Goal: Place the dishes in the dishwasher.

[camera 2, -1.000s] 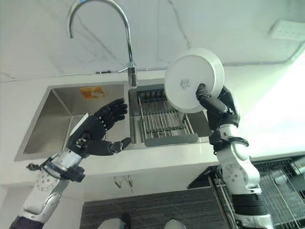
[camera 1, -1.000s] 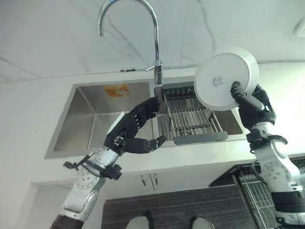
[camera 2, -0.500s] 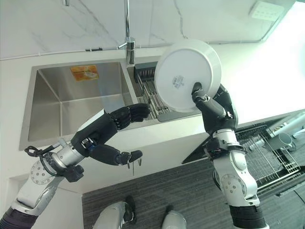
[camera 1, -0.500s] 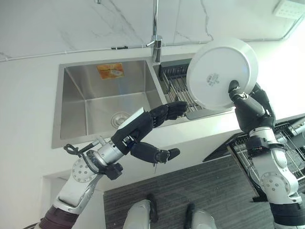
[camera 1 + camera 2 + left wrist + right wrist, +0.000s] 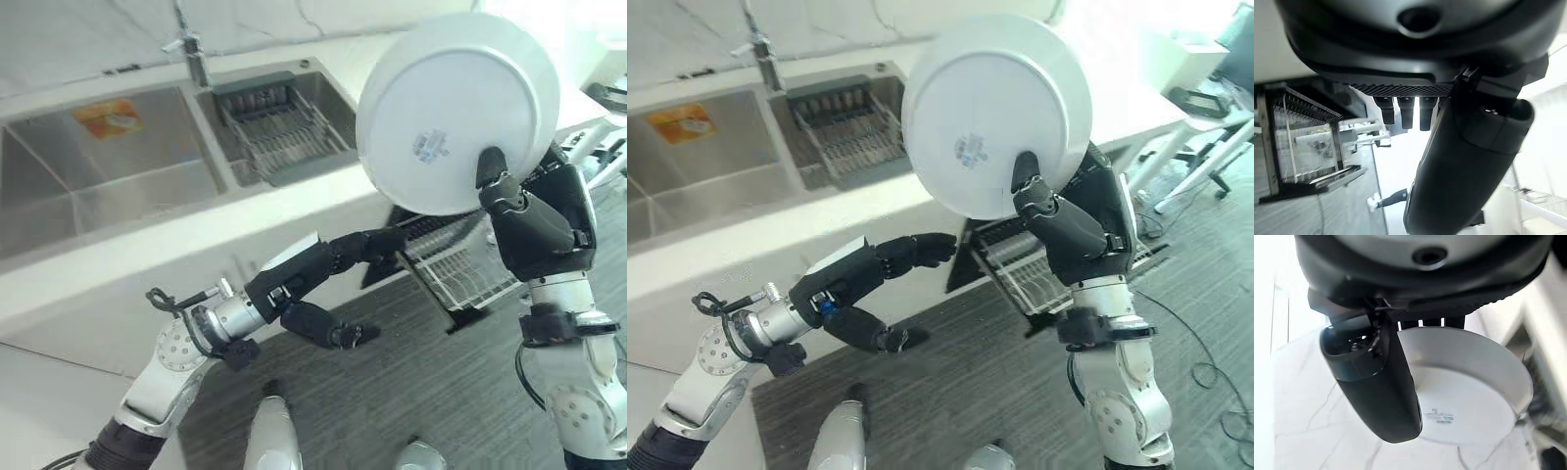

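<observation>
Farther from my head cameras than the right hand and plate, the left hand [image 5: 312, 279] reaches forward over the dark striped floor [image 5: 431, 392], fingers stretched out almost straight and thumb hanging apart below them, holding nothing. I see the right hand [image 5: 534, 227] raised high on the other side, pinching the round white plate [image 5: 456, 108]: the thumb lies across the plate's underside near its lower rim, and the fingers are hidden behind it. The plate stands nearly on edge with its base ring and a small grey mark turned toward me.

From the right wrist camera I get what the head views cannot give: the thumb [image 5: 1378, 382] pressed flat on the plate [image 5: 1474, 387], and fingertips hooked over the rim nearest the palm. From the left wrist camera I see the left hand's fingertips [image 5: 1405, 108] in a row with open air past them, and beyond, the pulled-out dishwasher rack of grey wire [image 5: 1300, 142].

Behind and below the plate, that wire rack [image 5: 460, 264] shows in the head views too, largely covered by the plate and the right hand, so I cannot make out what it holds. Farther off runs the white countertop [image 5: 196, 230], with the stainless steel sink basin [image 5: 98, 171] sunk into it, an orange sticker [image 5: 106, 117] on its back wall, and a grey drying rack [image 5: 279, 137] set in the neighbouring basin. The chrome tap [image 5: 191, 54] is cut off by the frame's upper edge.
</observation>
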{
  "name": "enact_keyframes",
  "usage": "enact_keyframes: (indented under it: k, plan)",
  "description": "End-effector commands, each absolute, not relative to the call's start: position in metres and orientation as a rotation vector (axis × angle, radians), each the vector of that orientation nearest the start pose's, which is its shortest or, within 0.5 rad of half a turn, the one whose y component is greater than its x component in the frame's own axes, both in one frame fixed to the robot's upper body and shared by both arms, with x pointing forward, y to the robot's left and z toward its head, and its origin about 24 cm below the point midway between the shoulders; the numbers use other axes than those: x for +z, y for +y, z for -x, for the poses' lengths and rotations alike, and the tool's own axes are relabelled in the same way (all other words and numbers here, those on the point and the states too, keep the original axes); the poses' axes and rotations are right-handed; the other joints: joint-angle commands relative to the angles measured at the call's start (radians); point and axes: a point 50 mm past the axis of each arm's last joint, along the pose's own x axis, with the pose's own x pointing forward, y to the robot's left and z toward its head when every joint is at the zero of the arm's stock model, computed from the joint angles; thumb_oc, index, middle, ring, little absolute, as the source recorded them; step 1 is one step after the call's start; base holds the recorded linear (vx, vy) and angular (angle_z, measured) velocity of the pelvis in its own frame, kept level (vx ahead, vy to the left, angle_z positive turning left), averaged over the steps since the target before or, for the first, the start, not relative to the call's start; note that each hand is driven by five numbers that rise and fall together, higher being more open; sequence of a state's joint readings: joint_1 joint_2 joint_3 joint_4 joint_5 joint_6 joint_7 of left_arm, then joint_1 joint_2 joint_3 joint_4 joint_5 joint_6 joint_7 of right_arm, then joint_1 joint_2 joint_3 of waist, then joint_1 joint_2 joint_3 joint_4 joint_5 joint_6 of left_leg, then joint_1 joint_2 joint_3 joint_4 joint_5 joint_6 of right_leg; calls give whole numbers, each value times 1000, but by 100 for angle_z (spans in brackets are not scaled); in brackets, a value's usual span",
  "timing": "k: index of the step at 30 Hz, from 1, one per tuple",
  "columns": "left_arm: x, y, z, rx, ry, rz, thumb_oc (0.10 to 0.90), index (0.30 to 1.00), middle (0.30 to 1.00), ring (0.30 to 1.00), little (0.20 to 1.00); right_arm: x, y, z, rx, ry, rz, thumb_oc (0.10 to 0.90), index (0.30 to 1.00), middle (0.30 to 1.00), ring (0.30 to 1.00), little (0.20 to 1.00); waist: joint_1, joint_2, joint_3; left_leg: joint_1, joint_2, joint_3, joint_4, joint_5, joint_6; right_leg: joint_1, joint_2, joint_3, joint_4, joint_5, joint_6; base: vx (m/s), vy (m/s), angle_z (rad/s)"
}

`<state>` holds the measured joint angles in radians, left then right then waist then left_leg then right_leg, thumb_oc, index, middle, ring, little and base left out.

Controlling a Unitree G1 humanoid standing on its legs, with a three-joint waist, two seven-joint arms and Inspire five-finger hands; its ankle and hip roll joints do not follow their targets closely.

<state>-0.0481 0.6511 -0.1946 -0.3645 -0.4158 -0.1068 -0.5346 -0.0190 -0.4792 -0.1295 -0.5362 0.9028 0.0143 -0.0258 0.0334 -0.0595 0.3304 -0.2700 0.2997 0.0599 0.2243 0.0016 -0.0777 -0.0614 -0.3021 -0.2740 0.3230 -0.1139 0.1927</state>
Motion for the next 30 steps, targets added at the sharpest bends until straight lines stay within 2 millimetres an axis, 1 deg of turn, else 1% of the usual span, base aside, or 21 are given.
enact_keyframes:
  k: [1,2,4,5,6,7,8,9,10,11,12,13,14,16,17,18,21,24,26,29,30]
  plan:
    - [163,139,-218,-865,-503,-260,800,900,900,900,900,247,-197,-222,375,-806,-275,400,300,300,300,300,-38,32,-121,263,24,106,76,-196,-38,-84,2,62,-23,32,5,-73,-739,-22]
    - [154,139,-221,-824,-468,-235,800,900,900,900,900,242,-193,-224,405,-773,-280,400,300,300,300,300,-50,43,-122,222,66,143,76,-148,-50,-82,41,47,-23,11,-29,-72,-618,-30]
    - [146,138,-223,-813,-437,-204,800,900,900,900,900,238,-191,-224,407,-757,-281,400,300,300,300,300,-59,48,-124,198,85,171,76,-121,-51,-74,60,26,-23,-6,-46,-46,-428,-12]
    - [137,137,-224,-807,-414,-216,800,900,900,900,900,237,-193,-224,392,-753,-263,400,300,300,300,300,-61,49,-125,185,60,185,76,-126,-49,-75,67,9,-23,-17,-60,-48,-428,25]
    - [133,139,-224,-802,-399,-212,800,900,900,900,900,237,-194,-224,388,-754,-256,400,300,300,300,300,-55,52,-125,181,14,171,76,-140,-42,-79,72,8,-23,-21,-63,-39,-379,79]
    - [126,143,-223,-785,-373,-201,800,900,900,900,900,237,-194,-224,391,-753,-248,400,300,300,300,300,-36,63,-121,173,-73,132,76,-165,-25,-83,86,16,-23,-26,-60,6,-233,88]
    - [122,147,-222,-770,-351,-200,800,900,900,900,900,236,-193,-225,393,-753,-248,400,300,300,300,300,-26,70,-121,169,-110,119,76,-177,-14,-82,93,18,-23,-29,-59,37,-215,70]
    - [118,151,-220,-755,-324,-198,800,900,900,900,900,234,-192,-225,394,-757,-254,400,300,300,300,300,-16,78,-118,169,-136,115,76,-186,-4,-74,103,13,-23,-35,-62,34,-181,9]
    - [115,154,-220,-748,-304,-191,800,900,900,900,900,234,-191,-225,391,-760,-261,400,300,300,300,300,-11,79,-121,162,-145,117,76,-183,1,-76,107,10,-23,-35,-66,60,-216,-7]
    - [106,157,-219,-734,-247,-176,800,900,900,900,900,227,-188,-225,368,-766,-249,400,300,300,300,300,4,89,-122,151,-170,108,76,-191,7,-64,123,-6,-23,-42,-70,73,-190,-3]
    - [98,159,-219,-716,-208,-178,800,900,900,900,900,225,-186,-225,356,-772,-247,400,300,300,300,300,13,94,-124,138,-186,89,76,-192,11,-61,132,-14,-23,-43,-70,110,-162,34]
    - [93,160,-218,-707,-184,-173,800,900,900,900,900,223,-185,-225,352,-772,-247,400,300,300,300,300,16,96,-124,136,-194,77,76,-197,12,-54,139,-16,-23,-47,-69,117,-98,59]
    - [81,161,-218,-683,-123,-149,800,900,900,900,900,220,-183,-225,340,-767,-239,400,300,300,300,300,20,97,-131,120,-207,59,76,-190,16,-57,147,-19,-23,-44,-73,136,-60,59]
    - [59,165,-218,-626,-29,-138,800,900,900,900,900,215,-183,-227,318,-751,-232,400,300,300,300,300,25,95,-136,111,-222,43,76,-188,17,-46,161,-28,-23,-56,-83,160,-14,29]
    - [41,170,-217,-571,43,-126,800,900,900,900,900,211,-187,-228,303,-735,-231,400,300,300,300,300,25,92,-139,106,-224,46,76,-184,15,-38,167,-36,-23,-66,-91,174,50,27]
    - [32,173,-217,-535,79,-133,800,900,900,900,900,209,-189,-229,294,-722,-232,400,300,300,300,300,23,88,-141,107,-222,52,76,-185,17,-35,168,-39,-23,-73,-95,185,82,-7]
    - [-9,191,-206,-398,222,-133,800,900,900,900,900,201,-197,-229,283,-697,-233,400,300,300,300,300,22,78,-140,122,-233,65,76,-203,32,-14,160,-43,-23,-86,-90,192,143,-21]
    - [-38,205,-195,-282,338,-165,800,900,900,900,900,197,-196,-228,281,-706,-250,400,300,300,300,300,20,68,-137,140,-239,81,76,-219,49,-1,151,-48,-23,-79,-80,183,167,-34]
    - [-59,216,-184,-217,442,-200,800,900,900,900,900,195,-194,-229,288,-716,-263,400,300,300,300,300,21,63,-131,155,-244,92,76,-228,61,10,144,-57,-23,-71,-72,180,168,-32]
    - [-93,230,-158,-126,629,-256,800,900,900,900,900,194,-189,-231,287,-736,-266,400,300,300,300,300,31,60,-122,174,-243,110,76,-233,81,27,140,-72,-23,-58,-64,149,161,-16]
    - [-101,233,-151,-100,677,-266,800,900,900,900,900,194,-188,-232,287,-737,-270,400,300,300,300,300,34,60,-121,176,-243,111,76,-234,88,34,140,-78,-23,-54,-63,133,163,-16]
